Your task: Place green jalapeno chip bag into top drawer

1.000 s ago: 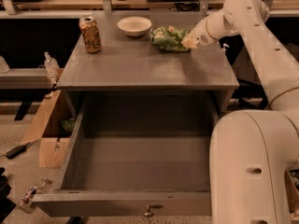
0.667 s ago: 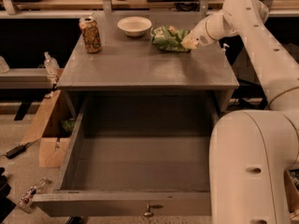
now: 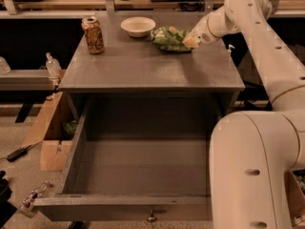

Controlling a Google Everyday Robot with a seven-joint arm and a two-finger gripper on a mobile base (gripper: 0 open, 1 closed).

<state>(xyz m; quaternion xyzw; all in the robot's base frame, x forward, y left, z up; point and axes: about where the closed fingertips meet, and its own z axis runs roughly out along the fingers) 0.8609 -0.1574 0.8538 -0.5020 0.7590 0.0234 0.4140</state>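
The green jalapeno chip bag (image 3: 167,38) lies crinkled on the grey table top (image 3: 143,68), at the back right, beside a white bowl. My gripper (image 3: 191,41) reaches in from the right on the white arm and touches the bag's right end, low over the table. The top drawer (image 3: 76,142) is pulled fully out below the table top. Its front panel faces the camera, with a small metal knob (image 3: 152,217) at the centre. The arm's big white body covers the drawer's right side.
A tan drink can (image 3: 93,35) stands at the table's back left. The white bowl (image 3: 137,26) sits at the back middle. A cardboard box (image 3: 50,137), a spray bottle (image 3: 51,65) and a small bottle (image 3: 33,199) on the floor are at the left.
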